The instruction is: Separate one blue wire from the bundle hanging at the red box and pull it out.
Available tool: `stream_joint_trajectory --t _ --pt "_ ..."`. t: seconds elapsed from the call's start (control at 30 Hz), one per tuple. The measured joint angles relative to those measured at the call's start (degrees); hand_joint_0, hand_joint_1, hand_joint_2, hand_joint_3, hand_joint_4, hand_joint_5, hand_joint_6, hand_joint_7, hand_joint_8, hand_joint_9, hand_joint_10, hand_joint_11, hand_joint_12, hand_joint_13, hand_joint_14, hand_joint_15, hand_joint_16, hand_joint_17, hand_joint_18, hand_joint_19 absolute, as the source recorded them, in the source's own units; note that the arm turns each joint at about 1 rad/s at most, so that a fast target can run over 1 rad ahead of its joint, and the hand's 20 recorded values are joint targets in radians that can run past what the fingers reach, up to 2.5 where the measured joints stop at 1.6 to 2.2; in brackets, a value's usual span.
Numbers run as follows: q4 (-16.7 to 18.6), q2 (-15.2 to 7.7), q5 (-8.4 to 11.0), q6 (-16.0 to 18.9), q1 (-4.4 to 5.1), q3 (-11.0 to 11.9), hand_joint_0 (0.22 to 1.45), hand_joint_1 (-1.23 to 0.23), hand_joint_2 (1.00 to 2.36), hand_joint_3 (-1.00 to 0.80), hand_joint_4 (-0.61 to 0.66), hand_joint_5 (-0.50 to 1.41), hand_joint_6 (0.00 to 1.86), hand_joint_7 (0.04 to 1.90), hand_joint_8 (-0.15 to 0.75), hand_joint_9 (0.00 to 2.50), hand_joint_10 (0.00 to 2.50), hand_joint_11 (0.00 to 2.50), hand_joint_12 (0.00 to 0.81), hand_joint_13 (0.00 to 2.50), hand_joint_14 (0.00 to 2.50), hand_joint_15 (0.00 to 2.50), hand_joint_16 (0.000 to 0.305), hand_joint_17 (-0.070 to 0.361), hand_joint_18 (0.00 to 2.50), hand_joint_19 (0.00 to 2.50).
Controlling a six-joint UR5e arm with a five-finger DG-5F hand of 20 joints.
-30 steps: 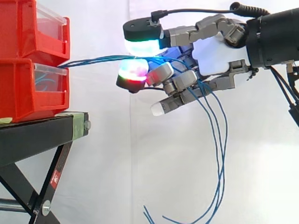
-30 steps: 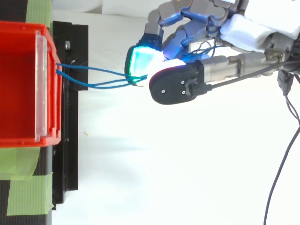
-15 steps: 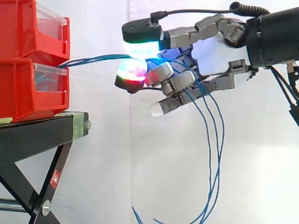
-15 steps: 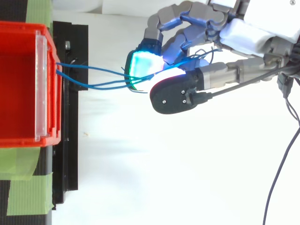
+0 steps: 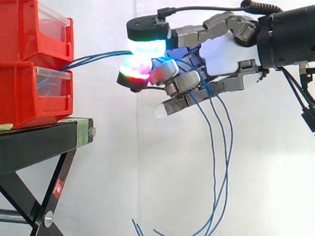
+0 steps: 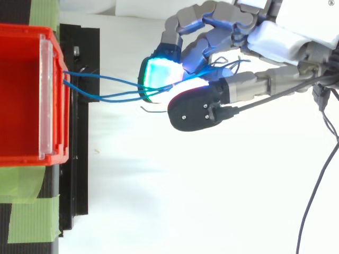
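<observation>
Blue wires (image 5: 93, 58) pinched by hand (image 5: 224, 51), strung from red bin (image 5: 24, 96).

Black stand (image 5: 34, 142), green tape (image 6: 29, 211), white curtain (image 5: 162, 172)

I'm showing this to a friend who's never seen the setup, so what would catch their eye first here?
The hand at the upper right of the side view stands out first, its glowing fingertips pinched on a bundle of blue wires. The wires stretch across from the stacked red bins on the left into the hand, then hang below it in long loose strands. The bins sit on a black stand.
</observation>
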Motion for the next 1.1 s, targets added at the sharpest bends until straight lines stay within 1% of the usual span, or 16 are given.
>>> stream_joint_trajectory --t 0.03,0.07,0.1,0.13,0.17,0.2,0.23,0.3,0.33,0.4,0.5,0.67,0.83,0.9,1.03,1.1 --pt "0.3 0.0 0.01 0.0 0.00 0.0 0.75 -0.88 1.00 -0.50 0.23 -0.29 0.83 1.16 0.280 0.32 0.24 1.76 0.304 0.36 1.32 1.62 0.044 0.100 0.37 0.64" --pt "0.5 0.0 0.03 0.0 0.00 0.0 0.74 -0.85 1.00 -0.50 0.22 -0.30 0.84 1.17 0.267 0.26 0.32 1.75 0.288 0.29 1.42 1.57 0.043 0.097 0.31 0.67" --pt "0.6 0.0 0.04 0.0 0.00 0.0 0.73 -0.85 1.00 -0.50 0.22 -0.30 0.84 1.16 0.265 0.26 0.32 1.75 0.287 0.29 1.43 1.56 0.043 0.097 0.31 0.67" --pt "0.7 0.0 0.05 0.0 -0.01 0.1 0.73 -0.87 1.00 -0.50 0.23 -0.29 0.83 1.15 0.279 0.32 0.24 1.77 0.301 0.35 1.33 1.60 0.044 0.099 0.37 0.63" --pt "0.8 0.0 0.06 0.0 -0.02 0.1 0.72 -0.86 1.00 -0.50 0.23 -0.29 0.83 1.14 0.281 0.33 0.27 1.74 0.303 0.35 1.37 1.58 0.044 0.098 0.37 0.64" --pt "0.8 0.0 0.09 0.0 -0.04 0.2 0.68 -0.81 1.00 -0.50 0.23 -0.28 0.83 1.13 0.280 0.34 0.30 1.73 0.304 0.36 1.41 1.56 0.044 0.098 0.37 0.67" --pt "0.8 0.0 0.09 0.0 -0.07 0.4 0.67 -0.78 1.00 -0.50 0.24 -0.28 0.83 1.14 0.280 0.35 0.31 1.71 0.305 0.37 1.43 1.55 0.044 0.098 0.37 0.68" --pt "0.7 0.0 0.12 0.0 -0.11 0.6 0.61 -0.69 1.00 -0.50 0.25 -0.28 0.83 1.14 0.285 0.38 0.30 1.72 0.303 0.37 1.46 1.55 0.044 0.098 0.36 0.71" --pt "0.6 0.0 0.13 -0.1 -0.15 0.8 0.61 -0.67 1.00 -0.50 0.25 -0.28 0.83 1.13 0.291 0.40 0.32 1.70 0.303 0.38 1.49 1.51 0.044 0.098 0.36 0.72" --pt "0.5 0.0 0.12 -0.1 -0.18 1.0 0.60 -0.61 1.00 -0.50 0.26 -0.28 0.84 1.12 0.293 0.42 0.33 1.70 0.304 0.39 1.51 1.51 0.044 0.099 0.38 0.74" --pt "0.4 0.0 0.13 -0.2 -0.19 1.1 0.60 -0.59 1.00 -0.47 0.26 -0.27 0.84 1.11 0.288 0.43 0.34 1.67 0.305 0.40 1.52 1.50 0.044 0.099 0.38 0.74" --pt "0.4 0.0 0.09 -0.2 -0.21 1.1 0.64 -0.64 1.01 -0.38 0.26 -0.27 0.85 1.11 0.286 0.43 0.36 1.66 0.304 0.42 1.51 1.48 0.044 0.100 0.39 0.74" --pt "0.4 0.0 0.11 -0.2 -0.21 1.1 0.68 -0.72 1.01 -0.37 0.27 -0.27 0.86 1.12 0.286 0.43 0.36 1.65 0.305 0.43 1.46 1.51 0.045 0.101 0.40 0.73" --pt "0.4 0.0 0.11 -0.1 -0.21 1.2 0.73 -0.80 1.02 -0.32 0.26 -0.27 0.86 1.15 0.277 0.39 0.28 1.67 0.295 0.41 1.33 1.57 0.045 0.102 0.40 0.68" --pt "0.4 0.0 0.13 0.0 -0.21 1.2 0.77 -0.84 1.03 -0.21 0.25 -0.27 0.87 1.15 0.279 0.40 0.13 1.71 0.285 0.39 1.22 1.61 0.045 0.101 0.36 0.69" --pt "0.3 0.0 0.15 0.0 -0.25 1.2 0.77 -0.85 1.03 -0.18 0.24 -0.27 0.87 1.17 0.274 0.38 0.08 1.74 0.286 0.35 1.23 1.62 0.045 0.101 0.35 0.68"
